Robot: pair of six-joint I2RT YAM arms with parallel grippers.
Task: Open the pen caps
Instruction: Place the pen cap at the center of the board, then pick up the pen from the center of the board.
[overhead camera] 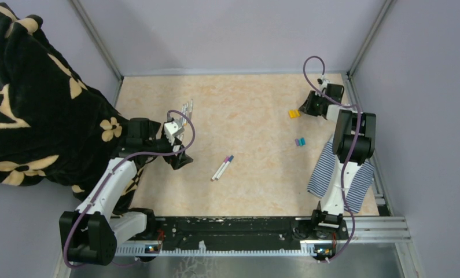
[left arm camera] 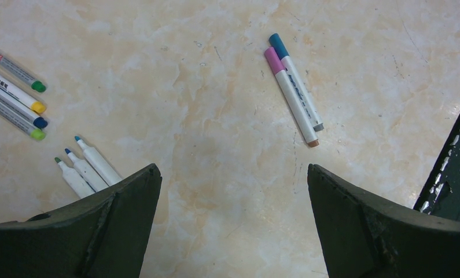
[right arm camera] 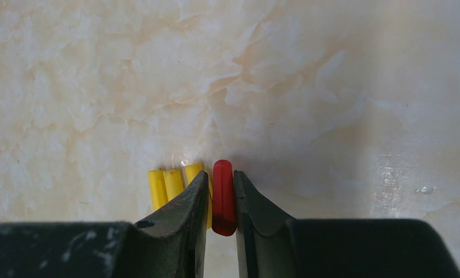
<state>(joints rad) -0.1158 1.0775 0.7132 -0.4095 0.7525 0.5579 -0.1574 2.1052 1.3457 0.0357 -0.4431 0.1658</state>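
Nearest me on the left, the left gripper hangs well above the marbled table with its jaws spread wide and nothing between them. Just past it, mid-table, lie two capped pens side by side and touching, one with a pink cap, the other with a teal cap; those look like the ones left to open. Off its left side sit three uncapped pens, tips bare. Over on the right a striped cloth lies under the right arm, and a little beyond it are a loose purple cap and teal cap. Farther back on the right, the right gripper is down at the table with its jaws narrow around a red cap. The right finger sits against the cap, while a sliver of yellow shows on the left side, so I cannot tell whether it is pinched or just freed. The red cap stands just beside the yellow caps. To set it down well, I'd ease the jaws apart only a little with the cap low on the table, then lift straight up so the left finger doesn't nudge the yellow ones or send the red one rolling.
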